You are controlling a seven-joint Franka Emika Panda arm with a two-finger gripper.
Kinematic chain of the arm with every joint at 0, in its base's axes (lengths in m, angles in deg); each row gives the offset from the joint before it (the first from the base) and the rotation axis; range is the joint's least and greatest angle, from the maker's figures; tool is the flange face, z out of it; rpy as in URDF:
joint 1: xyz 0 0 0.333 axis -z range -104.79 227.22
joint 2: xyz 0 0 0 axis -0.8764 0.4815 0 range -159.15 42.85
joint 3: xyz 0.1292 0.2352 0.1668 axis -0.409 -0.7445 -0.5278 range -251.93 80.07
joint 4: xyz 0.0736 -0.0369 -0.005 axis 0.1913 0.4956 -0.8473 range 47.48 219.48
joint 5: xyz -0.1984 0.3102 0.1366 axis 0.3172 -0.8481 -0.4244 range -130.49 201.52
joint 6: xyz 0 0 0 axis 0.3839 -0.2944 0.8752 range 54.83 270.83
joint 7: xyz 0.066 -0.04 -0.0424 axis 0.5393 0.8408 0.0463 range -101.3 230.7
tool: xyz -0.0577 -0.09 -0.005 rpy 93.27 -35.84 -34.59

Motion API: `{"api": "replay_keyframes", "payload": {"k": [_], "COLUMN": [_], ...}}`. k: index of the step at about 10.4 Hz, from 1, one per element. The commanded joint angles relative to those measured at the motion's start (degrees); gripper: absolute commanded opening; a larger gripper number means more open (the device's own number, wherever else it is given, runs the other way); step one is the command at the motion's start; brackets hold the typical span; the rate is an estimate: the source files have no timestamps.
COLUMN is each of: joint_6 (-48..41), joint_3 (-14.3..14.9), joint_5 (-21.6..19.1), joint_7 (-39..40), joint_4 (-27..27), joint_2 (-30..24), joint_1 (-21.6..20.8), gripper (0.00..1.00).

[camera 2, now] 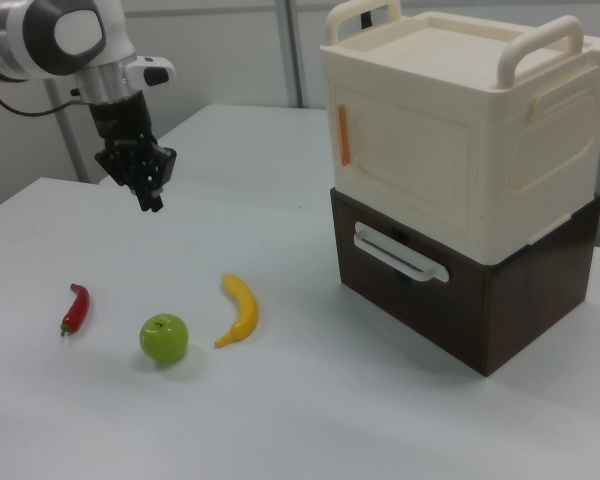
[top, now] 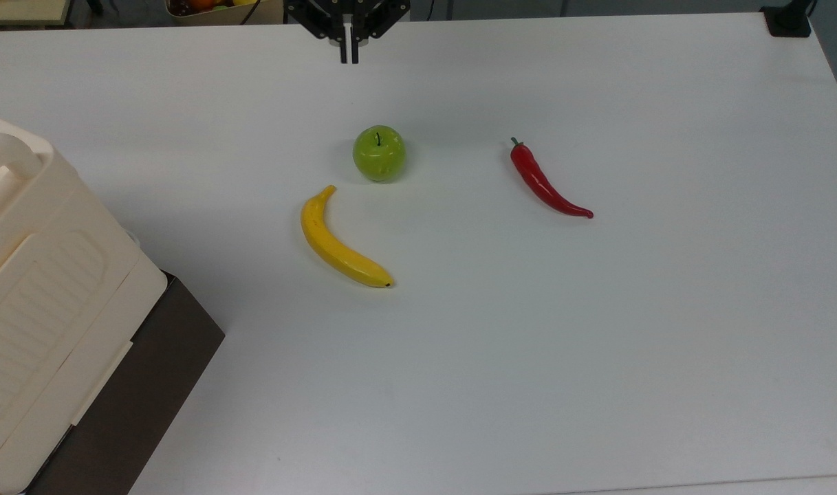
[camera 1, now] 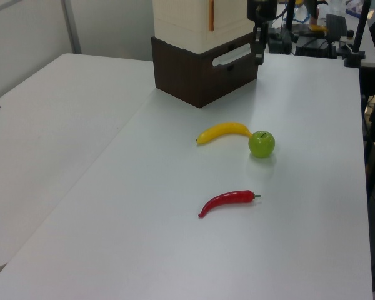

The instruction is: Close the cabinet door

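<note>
The cream cabinet (camera 2: 450, 120) stands on a dark brown drawer base (camera 2: 480, 310) at the right view's right. It is also at the top view's left edge, where the cabinet (top: 26, 227) is cut off. Its cabinet door (camera 2: 405, 160), a smooth panel with an orange strip on its left edge, lies flush with the cabinet front. My gripper (top: 349, 56) hangs shut and holds nothing at the table's far edge, well away from the cabinet. In the right view the gripper (camera 2: 150, 203) is high above the table at the left. In the left view the gripper (camera 1: 258, 57) is beside the base.
On the white table (top: 597, 344) lie a green apple (top: 379, 152), a yellow banana (top: 339, 240) and a red chilli (top: 545, 182), all between the gripper and the table's near edge. The base's white drawer handle (camera 2: 400, 252) juts out below the door.
</note>
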Motion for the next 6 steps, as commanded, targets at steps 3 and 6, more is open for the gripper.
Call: {"api": "replay_keyframes", "payload": {"k": [3,6], "joint_6": [-0.65,-0.74], "joint_3": [2.32,2.49], "joint_5": [0.26,0.17], "joint_7": [-4.78,-5.06], "joint_4": [2.33,1.80], "joint_2": [-2.47,-2.47], "joint_1": [-1.30,-1.22], "gripper": [1.00,1.00]}}
